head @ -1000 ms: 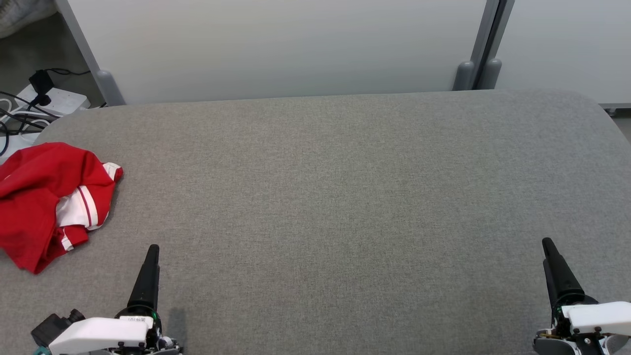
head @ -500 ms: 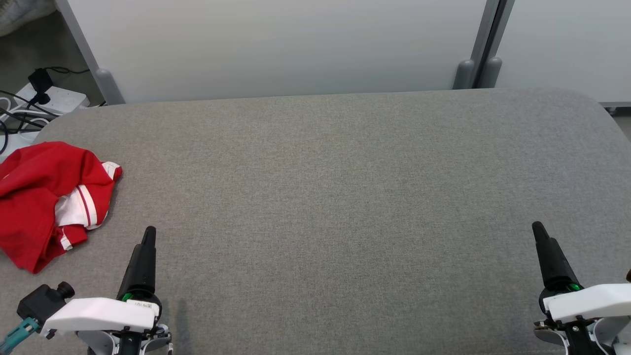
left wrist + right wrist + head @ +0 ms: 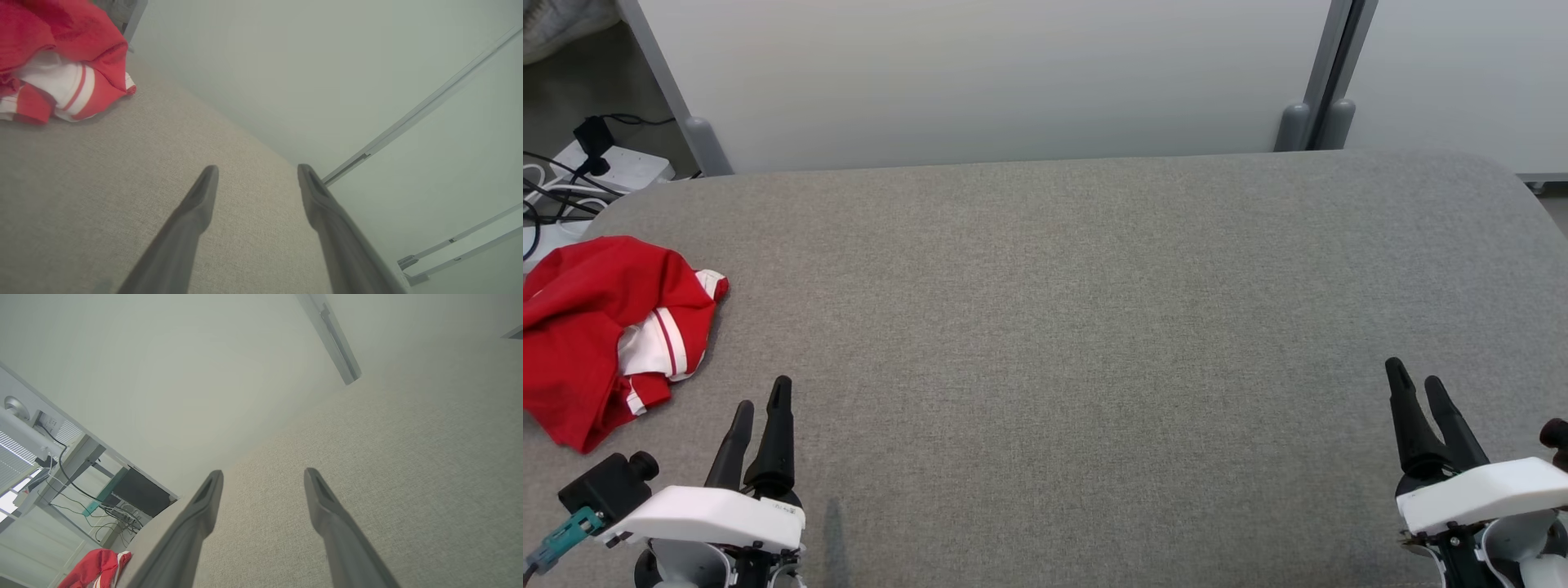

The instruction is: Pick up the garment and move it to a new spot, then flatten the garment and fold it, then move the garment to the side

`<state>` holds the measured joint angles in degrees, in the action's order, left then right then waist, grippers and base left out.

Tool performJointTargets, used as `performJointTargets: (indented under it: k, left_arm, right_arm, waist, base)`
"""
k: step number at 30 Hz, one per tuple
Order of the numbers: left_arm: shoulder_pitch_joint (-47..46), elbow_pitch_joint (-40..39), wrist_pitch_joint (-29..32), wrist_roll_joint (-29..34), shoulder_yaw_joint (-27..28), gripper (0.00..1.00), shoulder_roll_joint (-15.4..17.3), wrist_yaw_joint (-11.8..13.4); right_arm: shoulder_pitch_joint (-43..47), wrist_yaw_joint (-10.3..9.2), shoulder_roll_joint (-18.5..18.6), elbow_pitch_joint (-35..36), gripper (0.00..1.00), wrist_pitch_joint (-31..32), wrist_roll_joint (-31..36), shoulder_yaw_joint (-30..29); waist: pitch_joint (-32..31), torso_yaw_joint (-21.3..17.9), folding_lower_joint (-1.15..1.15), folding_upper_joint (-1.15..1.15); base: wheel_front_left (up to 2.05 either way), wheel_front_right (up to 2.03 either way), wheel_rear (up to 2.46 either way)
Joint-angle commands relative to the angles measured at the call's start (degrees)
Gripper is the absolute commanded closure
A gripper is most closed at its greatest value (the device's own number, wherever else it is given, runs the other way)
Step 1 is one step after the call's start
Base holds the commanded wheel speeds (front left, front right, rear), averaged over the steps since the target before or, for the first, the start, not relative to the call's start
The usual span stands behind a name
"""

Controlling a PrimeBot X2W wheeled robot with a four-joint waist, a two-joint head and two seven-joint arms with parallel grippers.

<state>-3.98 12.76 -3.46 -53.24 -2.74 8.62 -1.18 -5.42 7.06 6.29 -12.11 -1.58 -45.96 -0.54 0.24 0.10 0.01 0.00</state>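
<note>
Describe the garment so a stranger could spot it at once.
Start at the wide grey table. At its left edge, just past the left gripper, lies the garment: a crumpled red heap with white striped trim, the only red thing there.

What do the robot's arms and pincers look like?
The left pincer and right pincer each have two long, tapering black fingers rising from a smooth white wrist shell. A black camera block with a teal plug is mounted beside the left shell.
</note>
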Motion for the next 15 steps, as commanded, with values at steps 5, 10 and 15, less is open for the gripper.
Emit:
performJointTargets:
  k: [5, 10, 15]
  left_arm:
    - [-3.0, -1.6, -1.2, 4.6, 0.5, 0.00, 2.0, 1.2]
    - [-2.8, -0.6, -2.1, 8.0, -0.1, 0.00, 2.5, 2.0]
    - [-2.9, 0.6, -2.9, 11.2, -0.7, 0.00, 2.8, 2.9]
  right_arm:
    - [-2.3, 0.29, 1.4, 1.6, 0.00, -1.4, 4.9, 1.7]
    - [-2.2, 0.31, 1.6, 1.0, 0.00, -2.1, 8.7, 2.6]
    - [-1.9, 0.32, 1.4, 0.2, 0.00, -3.0, 12.3, 2.9]
  waist:
    - [-0.1, -0.1, -0.01, 0.00]
    - [-0.3, -0.1, -0.01, 0.00]
    - [-0.5, 0.0, -0.01, 0.00]
  base:
    - [0.00, 0.00, 0.00]
    - [0.00, 0.00, 0.00]
    - [0.00, 0.00, 0.00]
